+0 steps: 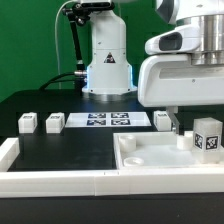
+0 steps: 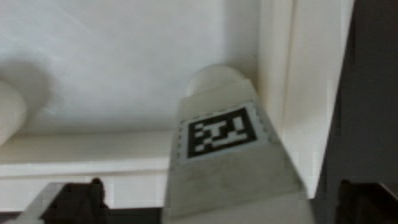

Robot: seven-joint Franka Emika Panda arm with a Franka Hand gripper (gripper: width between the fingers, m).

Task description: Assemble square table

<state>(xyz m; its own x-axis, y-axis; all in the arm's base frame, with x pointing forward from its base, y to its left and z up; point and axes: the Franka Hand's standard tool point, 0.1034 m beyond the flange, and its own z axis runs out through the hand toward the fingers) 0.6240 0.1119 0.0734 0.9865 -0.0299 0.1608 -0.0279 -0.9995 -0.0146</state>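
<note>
The square table slab (image 1: 150, 157), white with a raised rim, lies at the front of the exterior view's right. A white tagged leg (image 1: 207, 137) stands upright on it near the right corner. A smaller white piece (image 1: 183, 141) sits beside that leg. My gripper (image 1: 190, 122) hangs right over this spot. In the wrist view the tagged leg (image 2: 228, 150) rises between my fingers (image 2: 80, 203) from the slab's floor (image 2: 107, 50). The jaws stand wide, with a gap between the leg and one finger. Three loose legs (image 1: 27, 123), (image 1: 54, 123), (image 1: 163, 120) stand on the black table.
The marker board (image 1: 105, 120) lies flat mid-table before the robot base (image 1: 107, 60). Long white border bars (image 1: 60, 180) run along the front and the exterior view's left edge. The slab's rim (image 2: 294, 60) runs close beside the leg.
</note>
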